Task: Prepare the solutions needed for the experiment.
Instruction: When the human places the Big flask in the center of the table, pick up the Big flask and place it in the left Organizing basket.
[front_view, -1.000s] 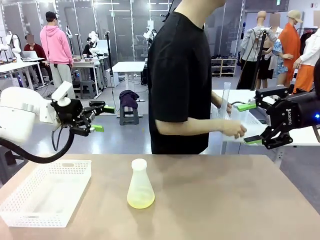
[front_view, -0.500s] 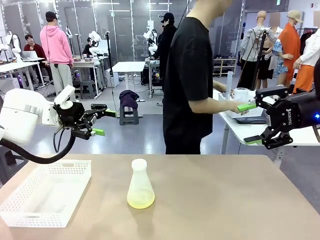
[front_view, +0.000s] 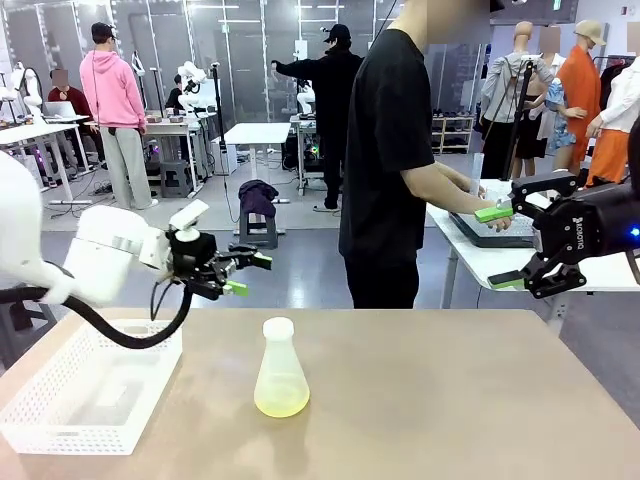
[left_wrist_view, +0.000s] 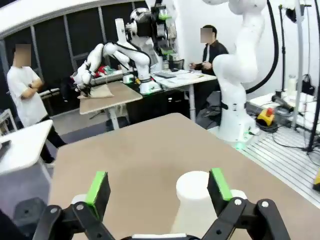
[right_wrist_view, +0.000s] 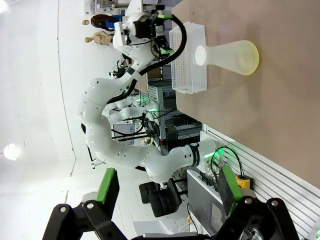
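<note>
We see a white basket (front_view: 90, 385) at the table's left, and a person (front_view: 390, 160) standing beyond the far edge. The flask (front_view: 280, 370) with its yellowish solution (front_view: 281, 404) stands mid-table. Our left claw (front_view: 248, 273) hovers spread wide, holding nothing, above and just left of the flask's mouth; our right claw (front_view: 505, 247) gapes empty, off right.

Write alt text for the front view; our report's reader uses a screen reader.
A translucent flask with a shallow yellow-green solution stands mid-table, the open left gripper hovering above and left of it. A white basket sits left; the open right gripper hangs at right.
</note>
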